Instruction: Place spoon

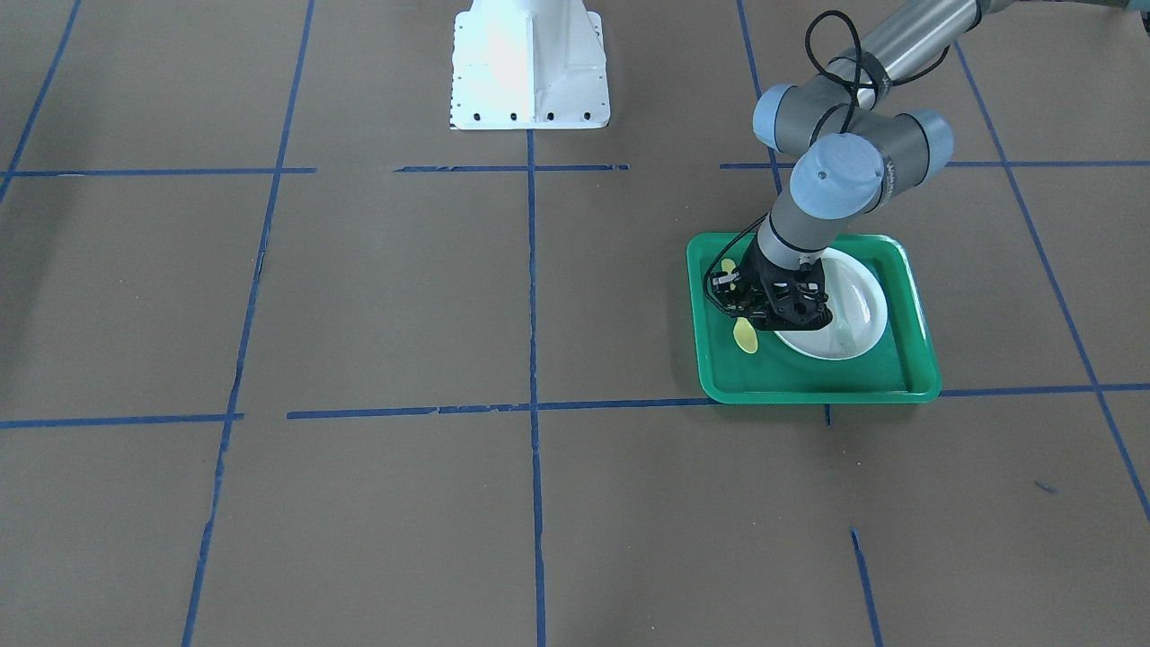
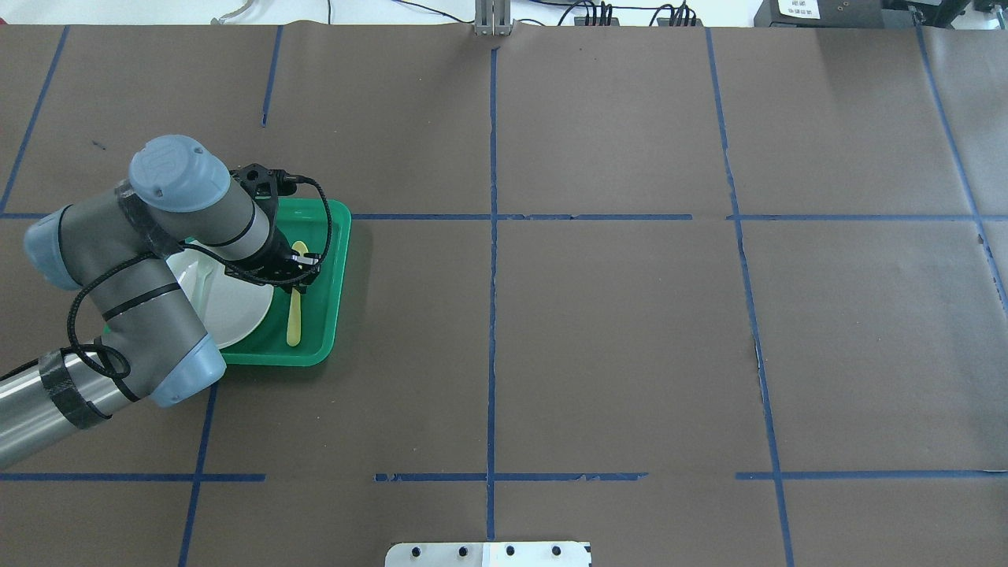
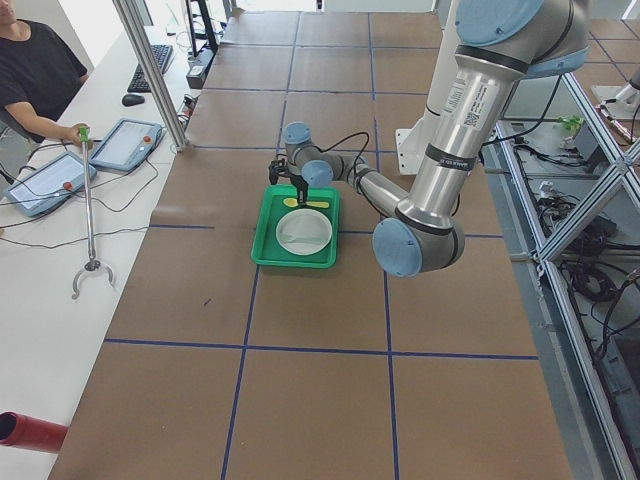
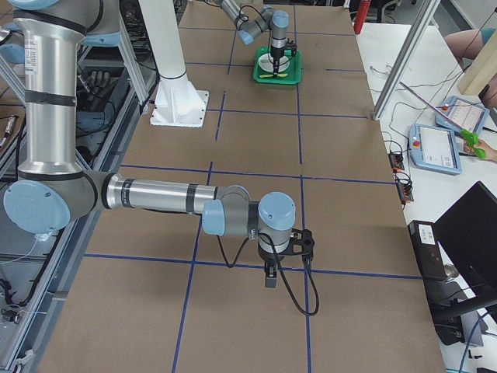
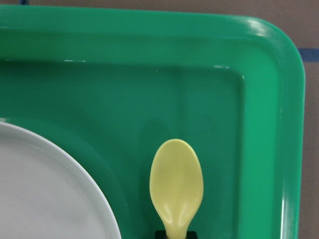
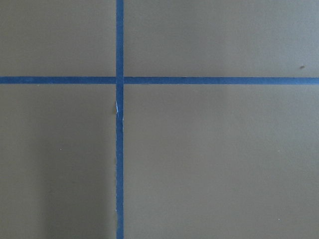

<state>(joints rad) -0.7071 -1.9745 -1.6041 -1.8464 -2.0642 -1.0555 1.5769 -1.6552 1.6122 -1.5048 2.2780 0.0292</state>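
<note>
1. The spoon (image 2: 293, 319) lies in the green tray (image 2: 340, 236), just beside the white plate (image 2: 236, 311).
2. The left gripper (image 2: 296, 277) sits over its neck — gripping or apart, I cannot tell.
3. The right gripper (image 4: 269, 281) — fingers likewise cannot be told.

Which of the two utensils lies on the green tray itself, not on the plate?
The yellow spoon, beside the white plate; the pale fork lies on the plate.

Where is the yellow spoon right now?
In the overhead view's left half, the spoon lies in the green tray, just right of the white plate, beneath the left gripper.
</note>
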